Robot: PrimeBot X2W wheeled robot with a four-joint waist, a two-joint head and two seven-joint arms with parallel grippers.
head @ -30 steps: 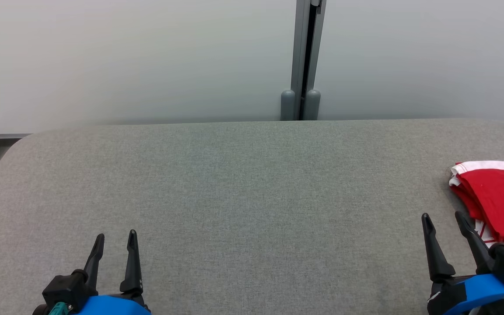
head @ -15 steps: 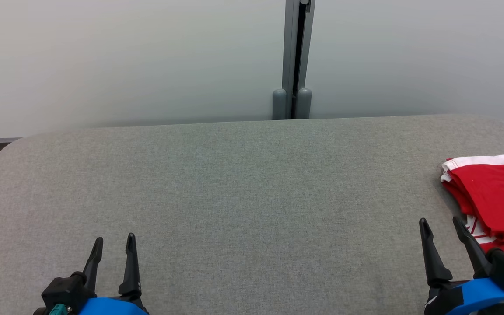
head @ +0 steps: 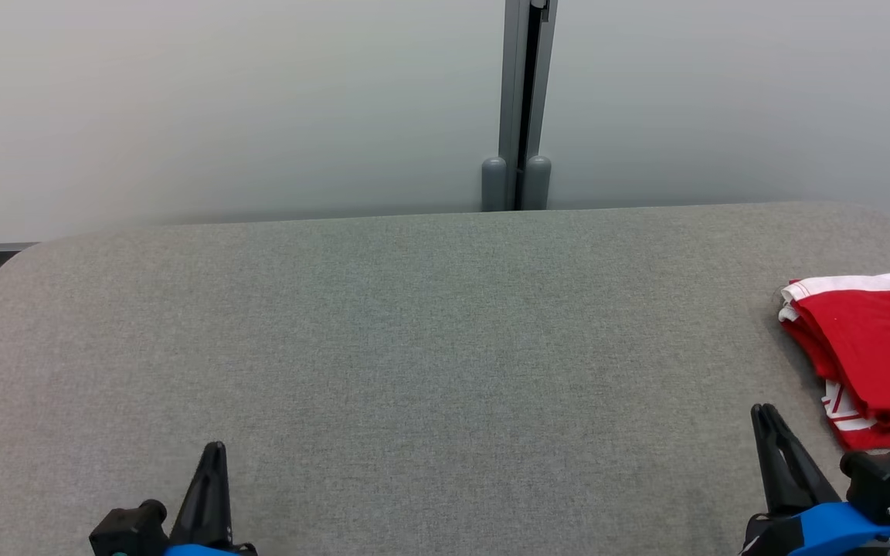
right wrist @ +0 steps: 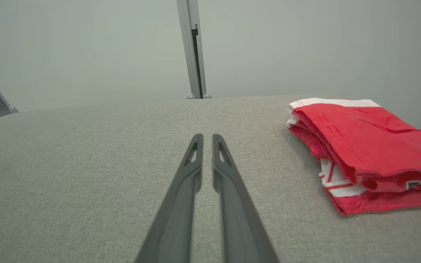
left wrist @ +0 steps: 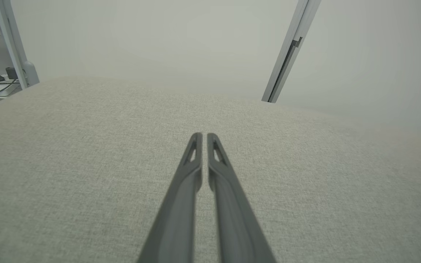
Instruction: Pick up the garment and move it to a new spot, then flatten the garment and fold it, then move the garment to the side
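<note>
The garment (head: 870, 347) is in no hand: the right hand (head: 769, 421) and the left hand (head: 213, 455), open a second ago, now have fingers together, empty, over the table (head: 414, 347). It lies folded just beside the right hand, at the table's right edge; the task seems finished.

Garment (head: 870, 347) on table (head: 414, 347), far right

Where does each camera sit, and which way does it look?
Head view: on the head, looking forward and down at the table; left claw and right claw at the bottom.
Left wrist view: on the left wrist, looking along its claw over the table.
Right wrist view: on the right wrist, looking along its claw, past the garment.
Shared: all three show the garment.
</note>
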